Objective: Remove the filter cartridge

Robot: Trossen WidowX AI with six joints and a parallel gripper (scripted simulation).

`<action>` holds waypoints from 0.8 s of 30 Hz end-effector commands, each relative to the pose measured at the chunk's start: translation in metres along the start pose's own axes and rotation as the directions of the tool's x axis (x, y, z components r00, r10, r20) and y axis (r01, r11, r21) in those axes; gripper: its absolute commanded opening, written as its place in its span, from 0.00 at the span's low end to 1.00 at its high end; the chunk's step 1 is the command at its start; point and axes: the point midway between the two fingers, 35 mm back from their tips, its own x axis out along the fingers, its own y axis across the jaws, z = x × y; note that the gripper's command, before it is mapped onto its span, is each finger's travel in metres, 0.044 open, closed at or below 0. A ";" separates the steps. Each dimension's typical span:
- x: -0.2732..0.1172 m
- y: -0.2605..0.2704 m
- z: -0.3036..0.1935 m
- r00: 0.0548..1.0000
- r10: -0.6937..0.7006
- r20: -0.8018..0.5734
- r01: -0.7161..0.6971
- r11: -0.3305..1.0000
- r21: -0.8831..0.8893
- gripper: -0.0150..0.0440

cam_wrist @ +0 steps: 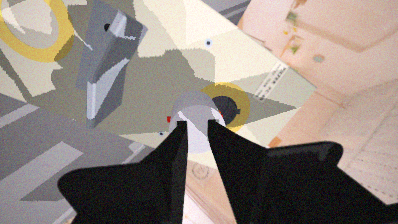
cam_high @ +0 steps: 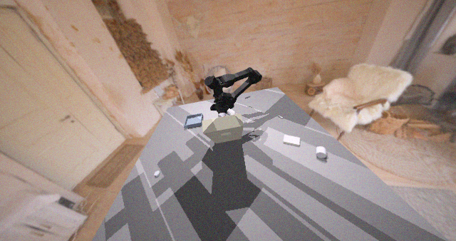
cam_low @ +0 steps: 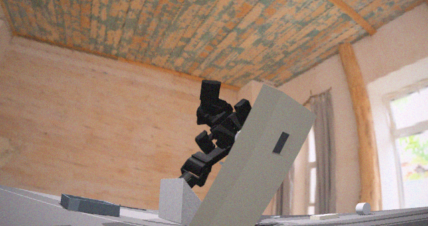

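Observation:
My gripper (cam_wrist: 196, 125) is shut on the filter cartridge (cam_wrist: 194, 106), a pale grey round body with small red marks at its sides. The cartridge is outside its opening: the dark round hole (cam_wrist: 226, 111) shows beside it, inside a yellow ring. The beige service panel (cam_high: 222, 130) (cam_low: 251, 159) (cam_wrist: 160, 70) is a tilted box, and the gripper is in front of its face. In the exterior view the panel hides most of the fingers and cartridge. The blue-grey tray (cam_high: 185, 122) (cam_low: 90, 206) stands on the table, apart from the panel.
A grey angular piece (cam_wrist: 107, 65) stands out near the panel face, with a second yellow ring (cam_wrist: 64, 30) beyond it. A grey wedge block (cam_low: 171, 199) is beside the panel. A white flat block (cam_high: 291, 140) (cam_low: 324, 216) and a white cylinder (cam_high: 320, 151) (cam_low: 362, 208) lie farther off.

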 end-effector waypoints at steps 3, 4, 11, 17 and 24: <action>0.002 0.013 0.010 1.000 -0.007 0.001 0.007 1.000 -0.011 0.25; 0.002 0.016 0.012 1.000 -0.007 0.001 0.007 1.000 -0.011 0.25; 0.004 0.028 0.018 1.000 0.001 0.001 -0.001 1.000 0.002 0.30; 0.004 0.028 0.018 1.000 0.001 0.001 -0.001 1.000 0.002 0.41; 0.005 0.032 0.022 1.000 -0.007 0.001 0.007 1.000 -0.011 0.41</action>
